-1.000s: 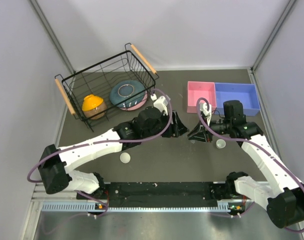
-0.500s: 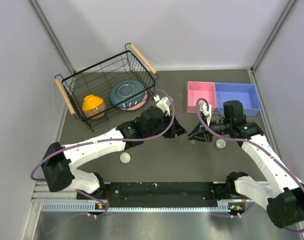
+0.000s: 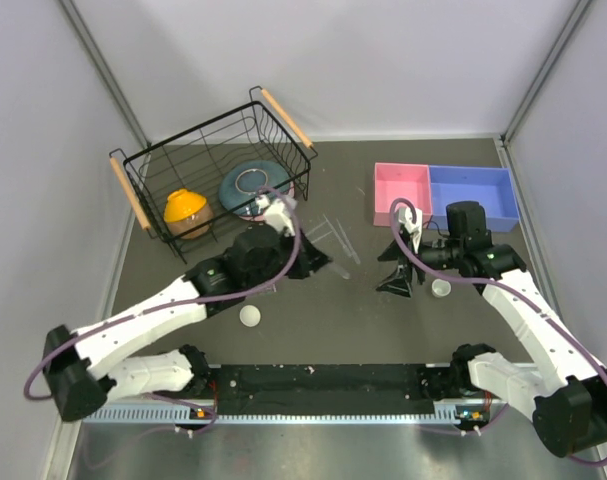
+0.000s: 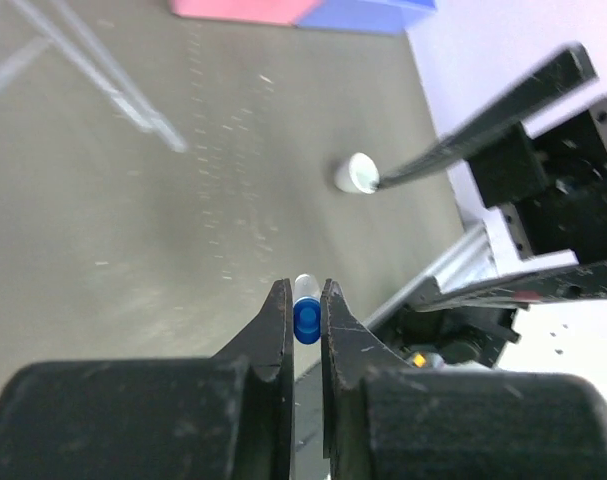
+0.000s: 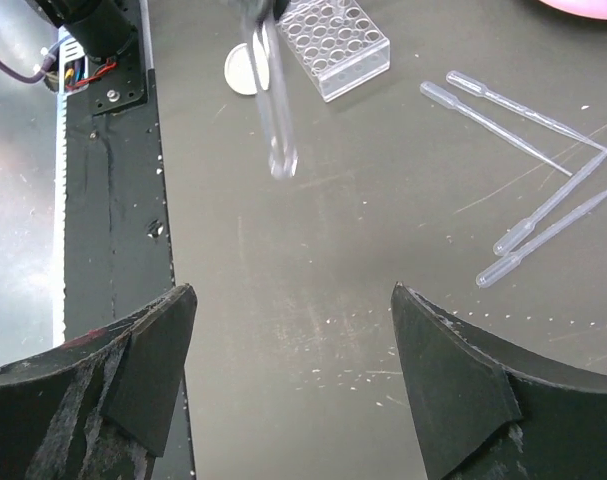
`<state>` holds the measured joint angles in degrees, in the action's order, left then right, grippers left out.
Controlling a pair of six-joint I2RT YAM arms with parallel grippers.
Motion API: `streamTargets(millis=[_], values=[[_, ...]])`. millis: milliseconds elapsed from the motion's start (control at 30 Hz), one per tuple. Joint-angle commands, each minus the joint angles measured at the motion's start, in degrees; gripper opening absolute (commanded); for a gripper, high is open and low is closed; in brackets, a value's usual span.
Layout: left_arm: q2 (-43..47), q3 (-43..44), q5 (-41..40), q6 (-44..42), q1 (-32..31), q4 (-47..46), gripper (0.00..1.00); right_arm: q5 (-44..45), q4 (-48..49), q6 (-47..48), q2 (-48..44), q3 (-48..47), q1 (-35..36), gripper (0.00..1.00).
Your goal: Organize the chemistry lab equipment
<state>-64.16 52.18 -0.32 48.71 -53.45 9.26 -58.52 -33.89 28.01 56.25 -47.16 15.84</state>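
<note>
"Which step was in hand?"
"The left pincer [image 4: 305, 290] was clamped on a blue-capped tube [image 4: 306, 322] above the table [image 3: 313, 310]. The right pincer [image 5: 291, 292] stood apart, empty."
"And next?"
"In my judgement, seating the tube upright in the rack [image 5: 338, 40], at 12 o'clock in the right wrist view."

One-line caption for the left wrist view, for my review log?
Left gripper pinching a blue-capped tube over the dark table, a white cup beyond.

Blue-capped tube [image 4: 305, 320] pinched in left tool [image 4: 304, 288]; rods [image 5: 498, 131], rack [image 5: 335, 40], white cups [image 3: 250, 316] lie loose.
</note>
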Motion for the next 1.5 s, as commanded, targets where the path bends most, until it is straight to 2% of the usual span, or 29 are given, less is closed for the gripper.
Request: streamTargets(millis=[0,167,300,467,600,900,1467], values=[[8.9,-4.2,-6.2,-3.8,5.7,7.3,0.00,0.7,1.7,1.6,-1.4,-0.4,-0.5,0.80],[18.7,-8.0,-13.9,-9.8,15.1,18.8,0.00,2.0,1.7,1.9,-1.0,-0.4,-0.5,0.80],[22.8,-9.6,-21.6,-14.4,18.8,23.0,0.00,2.7,1.6,2.0,-0.4,-0.3,-0.5,0.80],[21.1,-9.1,-29.1,-18.9,21.1,24.7,0.00,3.3,1.6,2.3,0.4,-0.2,-0.5,0.81],[17.7,-9.5,-31.1,-20.1,21.9,24.1,0.00,3.9,1.6,2.4,0.8,-0.2,-0.5,0.81],[15.3,-13.9,-31.5,-17.5,23.6,22.4,0.00,4.1,1.6,2.6,1.9,-0.3,-0.6,0.81],[11.8,-16.9,-25.3,-18.8,28.7,16.1,0.00,4.5,1.5,2.8,2.5,-0.3,-0.6,0.82]])
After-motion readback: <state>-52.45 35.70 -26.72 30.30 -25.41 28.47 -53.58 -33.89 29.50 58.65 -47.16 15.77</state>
